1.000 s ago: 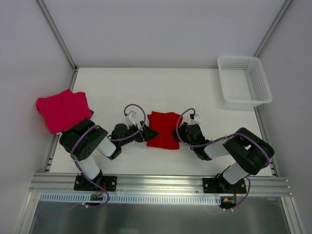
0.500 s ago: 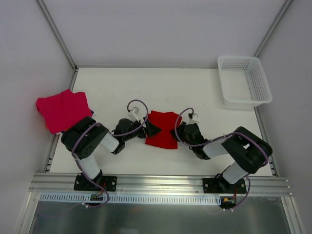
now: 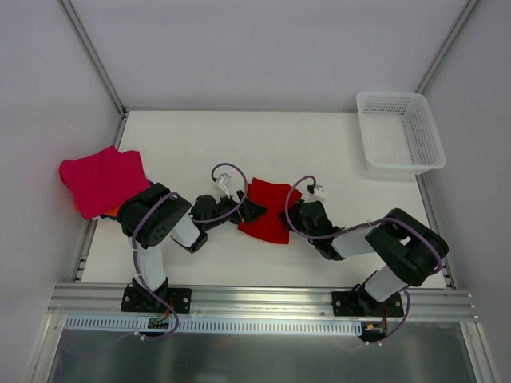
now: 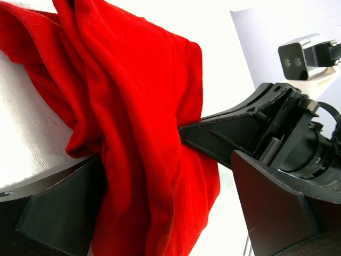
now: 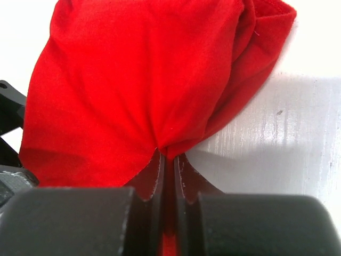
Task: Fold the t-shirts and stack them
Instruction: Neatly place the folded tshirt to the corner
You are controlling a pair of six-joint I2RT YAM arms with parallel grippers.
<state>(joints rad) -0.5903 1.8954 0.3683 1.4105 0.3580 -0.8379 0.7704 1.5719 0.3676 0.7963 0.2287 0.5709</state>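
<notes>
A bright red t-shirt (image 3: 270,209) lies folded small on the white table (image 3: 239,144), between my two grippers. My right gripper (image 3: 290,214) holds its right edge; in the right wrist view the gripper (image 5: 168,158) is shut on a pinched fold of the red shirt (image 5: 133,80). My left gripper (image 3: 249,209) is at the shirt's left edge. In the left wrist view it (image 4: 165,181) stands open, jaws wide, with bunched red cloth (image 4: 138,106) hanging between them. A magenta-pink t-shirt (image 3: 101,179) lies at the far left over an orange one (image 3: 112,212).
A white mesh basket (image 3: 399,132) stands at the back right corner. The right gripper's black fingers (image 4: 234,128) show beyond the cloth in the left wrist view. Frame rails run along the table's left and right edges.
My left gripper has advanced to the right, onto the red shirt's left edge, and its arm has swung inward. The shirt's left side has bunched slightly. The right gripper has kept its hold.
</notes>
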